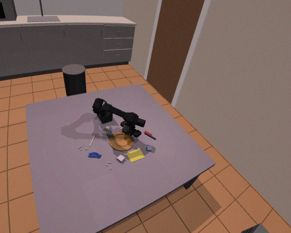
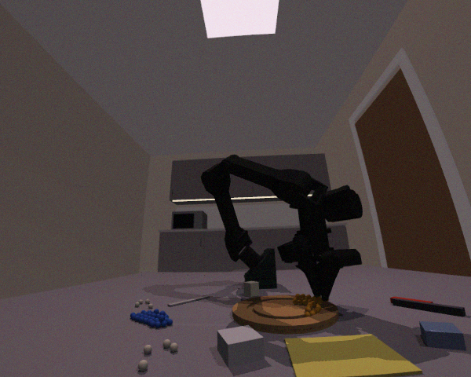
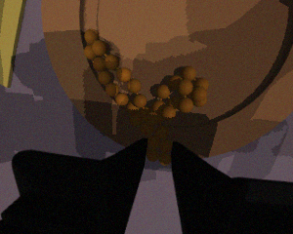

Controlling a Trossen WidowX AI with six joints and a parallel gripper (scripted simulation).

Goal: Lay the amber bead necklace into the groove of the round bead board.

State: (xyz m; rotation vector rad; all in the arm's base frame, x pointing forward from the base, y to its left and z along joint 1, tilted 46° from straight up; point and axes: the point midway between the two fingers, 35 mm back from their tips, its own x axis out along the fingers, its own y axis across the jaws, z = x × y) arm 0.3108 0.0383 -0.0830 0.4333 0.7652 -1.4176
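Observation:
The amber bead necklace point(image 1: 128, 141) point(image 2: 301, 300) point(image 3: 123, 74) lies bunched on the right part of the round bead board point(image 1: 113, 144) point(image 2: 243, 315) point(image 3: 63, 19). In the wrist view one strand follows the groove at the left, another bunch lies inside the ring, and darker beads run over the rim to the fingertips. My gripper point(image 2: 324, 298) point(image 3: 159, 145) is low at the board's edge, shut on the shadowed end of the necklace. In the top view the fingertips are hidden behind the gripper body.
A yellow sheet point(image 1: 135, 156) point(image 2: 345, 355), a white block point(image 1: 121, 158) point(image 2: 240, 346) and a blue block point(image 1: 149, 148) point(image 2: 442, 335) lie in front of the board. A red-and-black pen point(image 1: 150, 135) lies right; a blue bead bunch point(image 1: 94, 155), loose white beads and a thin stick point(image 1: 92, 140) lie left.

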